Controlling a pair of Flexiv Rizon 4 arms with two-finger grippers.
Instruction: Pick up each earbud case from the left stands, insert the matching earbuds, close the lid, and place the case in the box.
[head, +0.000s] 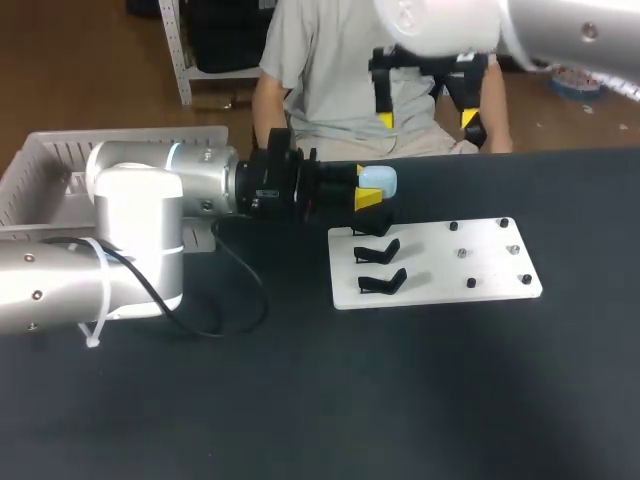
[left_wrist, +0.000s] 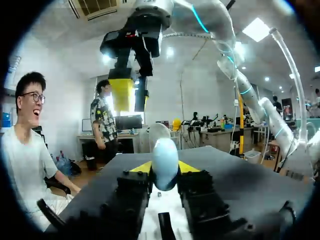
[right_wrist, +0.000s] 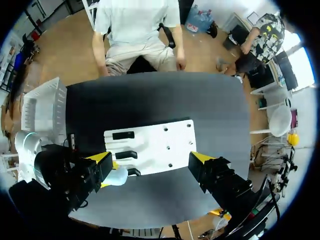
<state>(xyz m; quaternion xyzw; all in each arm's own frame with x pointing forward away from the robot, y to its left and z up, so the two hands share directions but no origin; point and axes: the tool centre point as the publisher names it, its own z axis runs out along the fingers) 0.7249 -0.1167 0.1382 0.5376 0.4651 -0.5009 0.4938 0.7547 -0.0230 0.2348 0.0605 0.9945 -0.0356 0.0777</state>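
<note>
Left hand (left_wrist: 165, 169) clasping earbud case (left_wrist: 165, 159), pale blue, rounded

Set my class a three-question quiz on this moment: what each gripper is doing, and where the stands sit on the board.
1. True or false: the left gripper is shut on the case.
2. Choose one. The right gripper is: A) open, above the board; B) shut on the case; C) resting flat on the table.
3. Fill in: the three black stands sit at the end of the board nearer the ____.
Key: 1 true; 2 A; 3 box.
</note>
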